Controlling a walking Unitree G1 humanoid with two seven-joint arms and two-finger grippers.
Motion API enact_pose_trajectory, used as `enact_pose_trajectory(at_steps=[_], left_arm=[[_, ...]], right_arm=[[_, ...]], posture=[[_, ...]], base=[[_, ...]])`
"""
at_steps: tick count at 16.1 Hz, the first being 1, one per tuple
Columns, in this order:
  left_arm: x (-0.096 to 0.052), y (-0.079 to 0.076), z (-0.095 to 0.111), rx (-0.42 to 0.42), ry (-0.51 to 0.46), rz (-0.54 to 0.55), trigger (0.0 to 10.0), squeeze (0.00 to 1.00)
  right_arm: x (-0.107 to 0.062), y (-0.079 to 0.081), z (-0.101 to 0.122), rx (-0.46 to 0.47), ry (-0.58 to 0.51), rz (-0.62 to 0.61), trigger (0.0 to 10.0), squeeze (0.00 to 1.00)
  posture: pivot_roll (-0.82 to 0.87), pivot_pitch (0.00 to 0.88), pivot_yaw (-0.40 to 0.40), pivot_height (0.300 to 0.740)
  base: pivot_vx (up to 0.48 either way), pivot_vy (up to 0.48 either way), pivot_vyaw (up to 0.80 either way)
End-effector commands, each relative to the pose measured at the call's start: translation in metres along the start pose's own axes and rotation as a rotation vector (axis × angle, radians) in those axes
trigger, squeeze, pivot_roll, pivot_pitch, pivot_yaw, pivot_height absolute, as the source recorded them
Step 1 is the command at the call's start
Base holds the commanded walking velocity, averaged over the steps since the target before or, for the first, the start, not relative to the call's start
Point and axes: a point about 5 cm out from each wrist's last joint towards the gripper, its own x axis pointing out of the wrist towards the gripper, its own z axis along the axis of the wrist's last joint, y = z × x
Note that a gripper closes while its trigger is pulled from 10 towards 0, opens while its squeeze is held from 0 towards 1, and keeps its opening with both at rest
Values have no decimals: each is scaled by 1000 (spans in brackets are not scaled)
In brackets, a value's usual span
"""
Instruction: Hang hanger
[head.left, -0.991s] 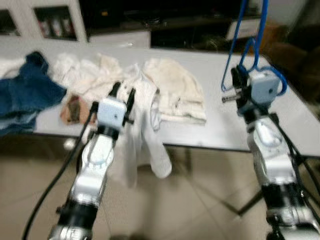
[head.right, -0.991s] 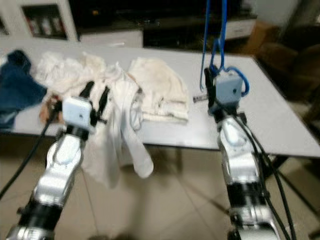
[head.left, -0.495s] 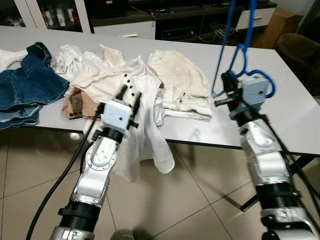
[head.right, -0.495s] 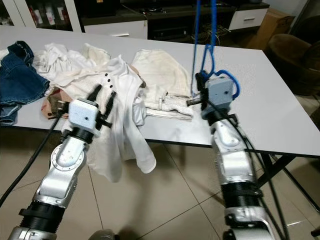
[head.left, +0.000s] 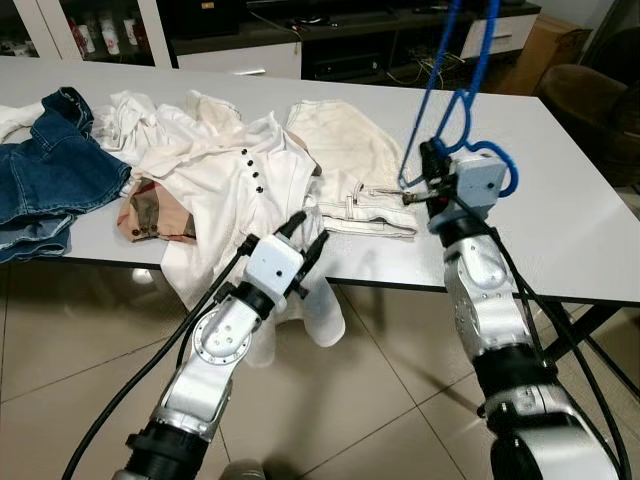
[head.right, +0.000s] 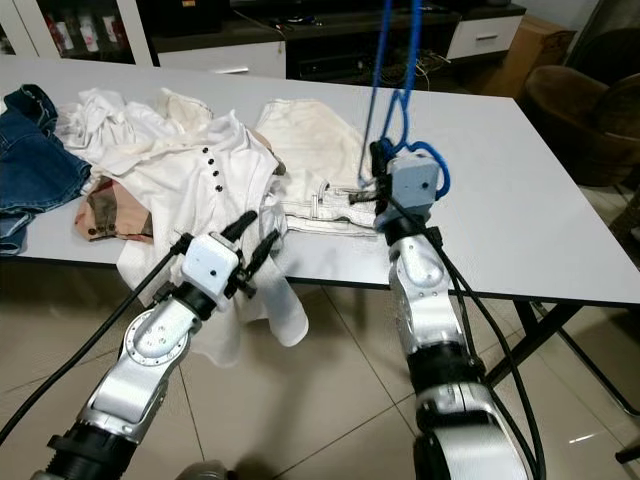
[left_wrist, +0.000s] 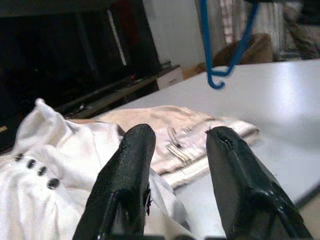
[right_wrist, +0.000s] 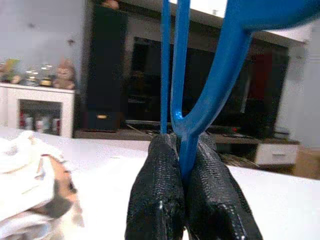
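a long grey table (head.left: 560, 220) stands before me on a tiled floor (head.left: 60, 350), with a dark tv cabinet (head.left: 330, 40) behind it. on the table's left end lie blue jeans (head.left: 50, 180), then a heap of white clothes, and from that heap a white button shirt (head.left: 250, 200) spills over the near edge and hangs toward the floor. just beside it a folded cream garment (head.left: 350, 170) lies flat near the table's middle.

my right pincer (head.left: 428, 178) is raised over the table's near edge, beside the cream garment, its two black fingers (right_wrist: 160, 200) pressed tight together on the blue hanger (head.left: 462, 90), gripping the stem where the plastic forks. the hanger stands upright above the pincer and runs out past the top of the picture.

my left pincer (head.left: 303, 238) sits low in front of the table edge, close by the hanging shirt, fingers (left_wrist: 130, 175) spread apart with nothing between them.
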Motion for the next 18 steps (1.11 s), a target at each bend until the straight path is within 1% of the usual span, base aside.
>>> enact_pose_trajectory(at_steps=[1, 3, 4, 6, 7, 8, 9, 11, 13, 15, 18], left_arm=[[0, -4, 3, -4, -6, -38, 10000, 0], [-1, -9, 1, -6, 3, -66, 10000, 0], [-3, -9, 0, -15, 8, -50, 10000, 0], [-4, -2, -4, -70, 25, 29, 10000, 0], [-3, 4, -6, -95, 30, 87, 10000, 0], [-3, 6, -7, -101, 31, 105, 10000, 0], [-4, 12, -8, -118, 32, 154, 10000, 0], [-3, 19, -8, -125, 23, 209, 10000, 0], [0, 21, -7, -134, 18, 222, 10000, 0], [5, 19, -3, -135, -3, 209, 10000, 0], [7, 16, -2, -122, -5, 201, 10000, 0]], right_arm=[[4, -2, 0, 0, -2, -35, 10000, 0], [5, 1, -11, 3, 41, -33, 10000, 0], [5, 3, -10, 0, 30, -23, 10000, 0], [3, 3, -10, -11, 25, 11, 10000, 0], [-4, 3, -12, -25, 26, 63, 10000, 0], [-6, 3, -13, -29, 25, 78, 10000, 0], [-14, 1, -14, -36, 18, 92, 10000, 0], [-28, -7, -13, -54, 0, 62, 10000, 0], [-32, -9, -9, -50, -22, 37, 10000, 0], [-33, -7, -1, -43, -51, 32, 10000, 0], [-36, -7, 0, -44, -48, 40, 10000, 0]], posture=[[167, 8, -44, 740], [167, 8, -44, 740], [177, 14, -50, 740], [174, 17, -50, 740], [175, 17, -52, 740], [175, 17, -52, 740], [167, 17, -50, 740], [149, 12, -40, 740], [133, 7, -32, 740], [122, 3, -25, 740], [119, 0, -22, 740]], base=[[0, 0, 0], [0, 0, 0], [0, 0, 0], [0, 0, 0], [0, 0, 0], [0, 0, 0], [0, 0, 0], [0, 0, 0], [0, 0, 0], [0, 0, 0], [0, 0, 0]])
